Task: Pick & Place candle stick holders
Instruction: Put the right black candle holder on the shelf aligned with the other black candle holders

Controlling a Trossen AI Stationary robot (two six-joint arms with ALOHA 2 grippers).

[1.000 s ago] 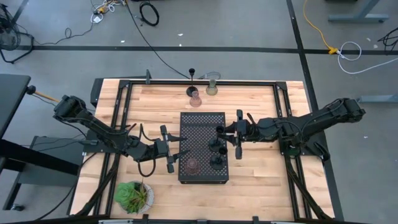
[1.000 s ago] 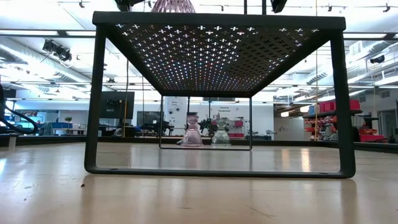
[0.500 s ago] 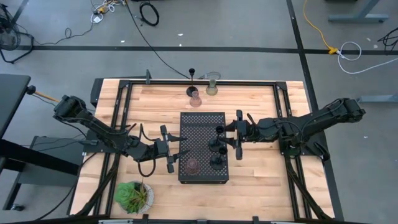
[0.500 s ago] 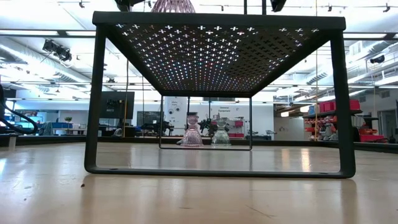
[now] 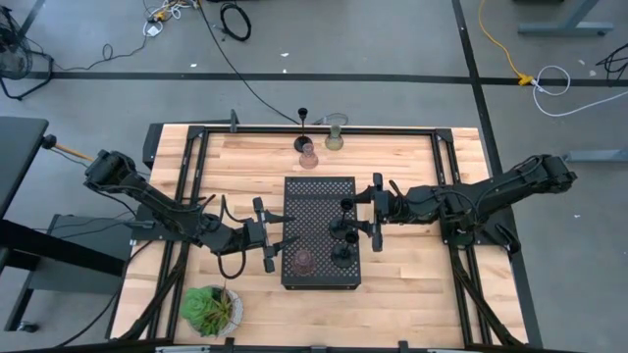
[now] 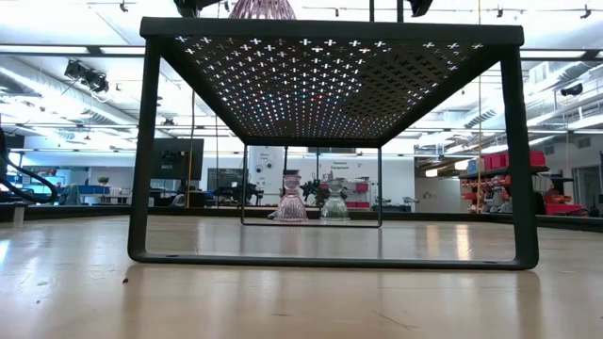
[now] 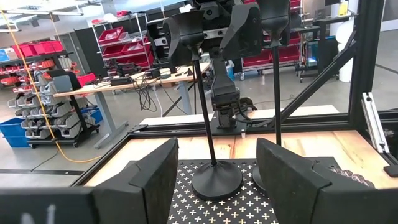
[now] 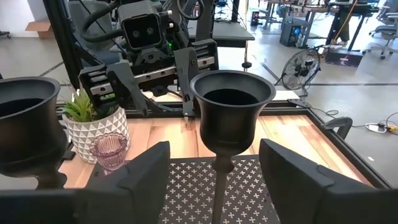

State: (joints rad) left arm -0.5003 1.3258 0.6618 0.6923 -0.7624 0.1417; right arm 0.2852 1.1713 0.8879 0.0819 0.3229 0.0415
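1. Looking straight down, the black perforated tray (image 5: 320,231) sits mid-table, with both arms reaching in at it from opposite sides.
2. Right gripper (image 5: 359,214) is at the tray's right edge. Its fingers (image 8: 140,177) are spread wide on either side of a black stemmed holder (image 8: 231,112), not touching it. So nothing's gripped, the cup just stands between them.
3. Two black stemmed holders are on the tray's right half: one in the middle (image 5: 338,229), one nearer the front (image 5: 340,254). The first (image 5: 347,205) is the one between the right fingers.
4. Pinkish glass holder (image 5: 302,260) sits on the tray's near-left part; it also shows in the right wrist view (image 8: 108,150).
5. Left gripper (image 5: 279,235) hangs at the tray's left edge, fingers (image 7: 153,180) parted and empty, pointing across the tray at the stems.
6. Off the tray, at the far edge of the table: another pinkish glass holder (image 5: 308,155), a pale olive one (image 5: 335,139) just right of it, and a slim black stemmed piece (image 5: 304,120) just behind them.
7. Leafy plant (image 5: 210,309) in its pot is at the near-left corner.
8. From table height you mostly see under the tray (image 6: 330,38), with the two far glass ones (image 6: 290,203) beyond.
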